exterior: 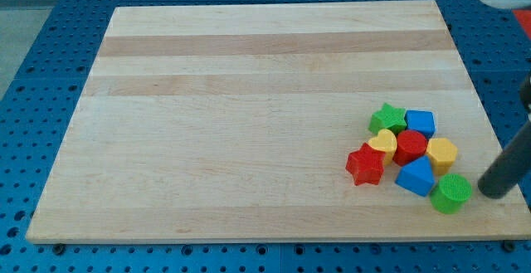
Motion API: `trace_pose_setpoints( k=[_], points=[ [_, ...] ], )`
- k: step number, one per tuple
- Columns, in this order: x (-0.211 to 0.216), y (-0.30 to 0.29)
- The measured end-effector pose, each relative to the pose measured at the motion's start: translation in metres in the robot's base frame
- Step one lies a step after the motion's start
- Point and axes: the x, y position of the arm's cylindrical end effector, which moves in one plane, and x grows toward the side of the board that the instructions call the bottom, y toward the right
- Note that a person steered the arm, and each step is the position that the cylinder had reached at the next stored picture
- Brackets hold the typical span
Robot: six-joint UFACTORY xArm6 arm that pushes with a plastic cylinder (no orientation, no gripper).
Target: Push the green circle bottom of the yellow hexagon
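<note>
The green circle (450, 192) lies near the board's bottom right, just below and slightly right of the yellow hexagon (441, 153), with a small gap between them. The dark rod comes in from the view's right edge and my tip (488, 193) rests on the board just right of the green circle, close to it. The yellow hexagon sits at the right side of a tight cluster of blocks.
The cluster also holds a green star (387, 119), a blue cube (421, 123), a red circle (410, 147), a yellow heart (382, 145), a red star (365, 165) and a blue block (416, 176). The wooden board's (249, 99) right edge is close to my tip.
</note>
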Motion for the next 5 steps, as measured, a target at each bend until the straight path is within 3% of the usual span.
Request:
trace_pose_setpoints(
  k=[1,5],
  points=[
    [0.029,0.0],
    [0.038,-0.059]
  ],
)
